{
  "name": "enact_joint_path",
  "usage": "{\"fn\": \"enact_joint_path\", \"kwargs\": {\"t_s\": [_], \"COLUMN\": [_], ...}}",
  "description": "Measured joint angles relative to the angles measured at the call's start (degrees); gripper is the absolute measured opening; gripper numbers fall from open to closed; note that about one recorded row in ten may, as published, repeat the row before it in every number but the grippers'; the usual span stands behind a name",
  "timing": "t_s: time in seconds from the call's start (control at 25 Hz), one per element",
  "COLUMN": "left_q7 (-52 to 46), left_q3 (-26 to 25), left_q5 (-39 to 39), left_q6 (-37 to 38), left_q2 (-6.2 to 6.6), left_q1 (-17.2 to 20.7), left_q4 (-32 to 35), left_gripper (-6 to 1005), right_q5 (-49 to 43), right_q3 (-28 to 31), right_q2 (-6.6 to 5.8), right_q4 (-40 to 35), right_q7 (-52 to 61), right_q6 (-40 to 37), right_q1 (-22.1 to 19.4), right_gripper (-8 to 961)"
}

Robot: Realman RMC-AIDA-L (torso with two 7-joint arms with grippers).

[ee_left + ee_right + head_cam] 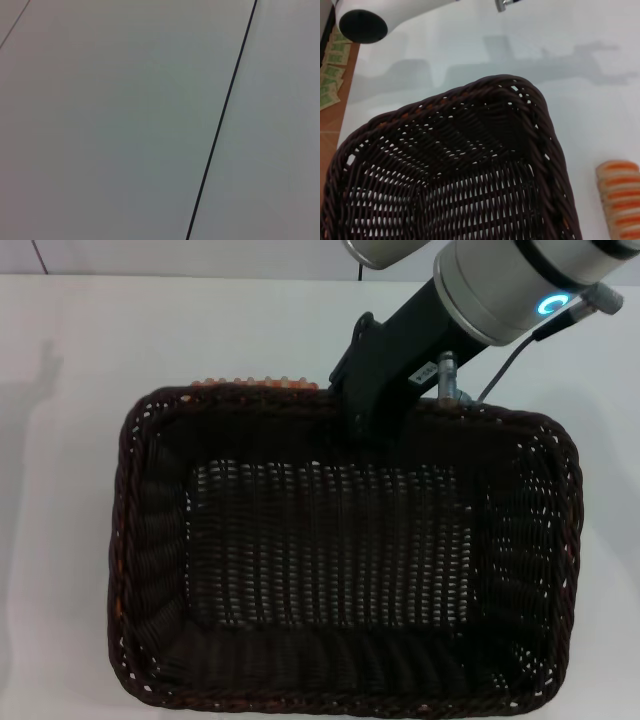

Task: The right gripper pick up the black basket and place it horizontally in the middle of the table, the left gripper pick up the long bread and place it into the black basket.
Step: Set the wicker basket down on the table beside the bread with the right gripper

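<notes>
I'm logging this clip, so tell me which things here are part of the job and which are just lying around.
Job: black basket, long bread beside it on the table, right gripper at the basket's far rim.
Lying about: green-printed paper slips off the table's edge.

Long bread (255,383) largely hidden behind black basket (345,550) far rim; right gripper (365,405) fingertips concealed at rim.

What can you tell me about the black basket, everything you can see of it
The black basket is a large rectangular wicker piece, dark brown-black, with a braided rim and an open-weave floor that lets the white table show through. It is empty and lies lengthwise across the head view. The right gripper is at its far rim. The long bread lies just behind that rim, outside the basket.
</notes>
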Motion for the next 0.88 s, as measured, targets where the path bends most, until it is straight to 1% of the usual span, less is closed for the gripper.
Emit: {"fn": "enact_joint_path", "kwargs": {"t_s": [0.2, 0.4, 0.56, 0.88], "left_q7": [-0.32, -0.56, -0.59, -1.32], "left_q3": [-0.04, -0.04, -0.03, -0.03], "left_q5": [0.00, 0.00, 0.00, -0.07], "left_q6": [0.00, 0.17, 0.20, 0.48], "left_q2": [0.01, -0.05, -0.13, -0.33], "left_q1": [-0.29, -0.38, -0.37, -0.21], "left_q4": [0.30, 0.35, 0.14, -0.01], "left_gripper": [824, 824, 824, 823], "right_q5": [-2.05, -2.74, -2.76, -4.50], "right_q3": [-0.13, -1.02, -1.43, -3.99], "right_q2": [0.11, 0.14, 0.13, 0.27], "right_q4": [3.52, 8.68, 9.98, 17.33], "right_q7": [0.82, 0.54, -0.47, -1.07], "right_q6": [-0.88, -1.92, -3.05, -4.67], "right_q1": [0.42, 1.46, 2.00, 6.06], "right_gripper": [144, 145, 144, 176]}}
